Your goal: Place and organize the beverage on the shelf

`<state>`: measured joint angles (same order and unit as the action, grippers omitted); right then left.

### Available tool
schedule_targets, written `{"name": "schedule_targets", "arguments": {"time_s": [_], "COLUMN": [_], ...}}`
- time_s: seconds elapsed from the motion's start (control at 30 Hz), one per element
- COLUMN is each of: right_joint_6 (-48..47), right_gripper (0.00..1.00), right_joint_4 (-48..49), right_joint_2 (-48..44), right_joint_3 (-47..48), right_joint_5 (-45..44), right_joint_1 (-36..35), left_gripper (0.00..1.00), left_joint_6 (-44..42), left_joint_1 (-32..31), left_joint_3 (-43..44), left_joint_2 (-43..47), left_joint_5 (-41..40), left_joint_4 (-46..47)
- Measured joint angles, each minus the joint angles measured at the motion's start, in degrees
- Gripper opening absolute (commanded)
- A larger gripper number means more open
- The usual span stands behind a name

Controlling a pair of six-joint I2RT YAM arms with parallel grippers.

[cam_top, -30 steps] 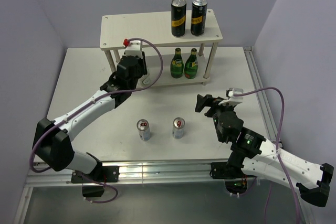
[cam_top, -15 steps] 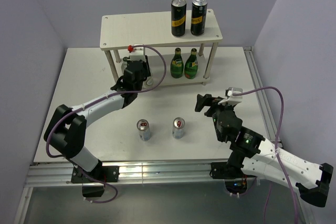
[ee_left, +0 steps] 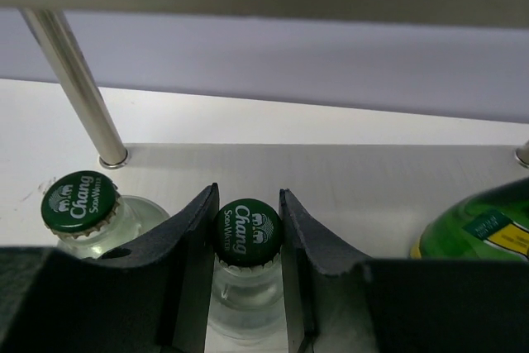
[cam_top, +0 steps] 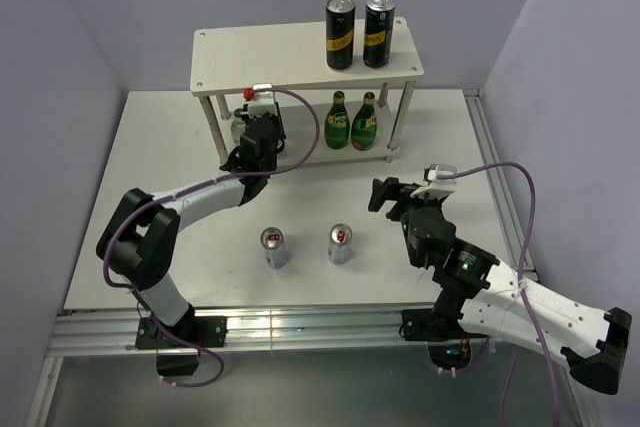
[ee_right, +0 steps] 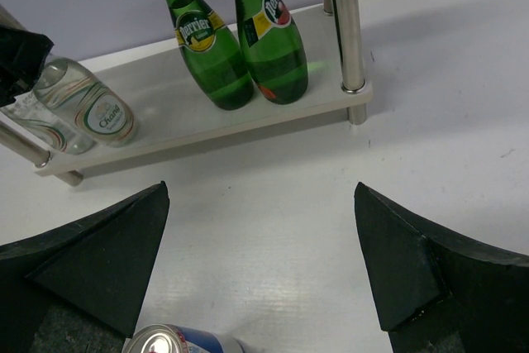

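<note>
White desk (cam_top: 160,167), lilac walls (cam_top: 100,7). Cream two-tier shelf (cam_top: 260,52) at back. Left claw (ee_left: 248,196) clenched on clear bottle (ee_left: 248,236), lower tier. Right claw (ee_right: 260,204) released over desk.

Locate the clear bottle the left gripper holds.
Left wrist view, centre: clear bottle in the left gripper, at the left end of the lower shelf board, beside the other clear bottle.
</note>
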<state>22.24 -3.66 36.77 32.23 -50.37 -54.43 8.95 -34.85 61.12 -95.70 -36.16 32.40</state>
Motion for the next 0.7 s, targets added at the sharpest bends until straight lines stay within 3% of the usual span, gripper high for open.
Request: {"name": "schedule_targets", "arguments": {"time_s": [0.33, 0.37, 0.4, 0.47, 0.5, 0.67, 0.7], "right_joint_6": [0.00, 0.00, 0.00, 0.00, 0.00, 0.00, 0.00], "right_gripper": [1.00, 1.00, 1.00, 1.00, 1.00, 1.00, 1.00], "right_joint_4": [0.26, 0.26, 0.26, 0.26, 0.26, 0.26, 0.26], "right_joint_2": [0.13, 0.13, 0.13, 0.11, 0.11, -0.02, -0.11], "right_joint_3": [0.00, 0.00, 0.00, 0.00, 0.00, 0.00, 0.00], "right_joint_5": [0.50, 0.55, 0.55, 0.57, 0.59, 0.72, 0.74], "right_joint_1": [0.48, 0.50, 0.52, 0.61, 0.66, 0.70, 0.70], "left_gripper": [0.02, 0.07, 0.22, 0.41, 0.60, 0.71, 0.78], "left_joint_6": [-1.81, -1.81, -1.79, -1.79, -1.81, -1.77, -1.84], "left_joint_1": [0.00, 0.00, 0.00, 0.00, 0.00, -0.20, -0.28], "left_joint_3": [1.53, 1.70, 1.95, 2.25, 2.32, 3.98, 4.35], "left_joint_2": [-2.89, -2.95, -3.10, -3.34, -3.41, -3.48, -3.48], "left_joint_5": [-2.73, -2.78, -2.80, -2.80, -2.86, -3.76, -3.82], "left_joint_4": [3.32, 3.08, 2.91, 2.75, 2.75, 4.09, 4.35]}}
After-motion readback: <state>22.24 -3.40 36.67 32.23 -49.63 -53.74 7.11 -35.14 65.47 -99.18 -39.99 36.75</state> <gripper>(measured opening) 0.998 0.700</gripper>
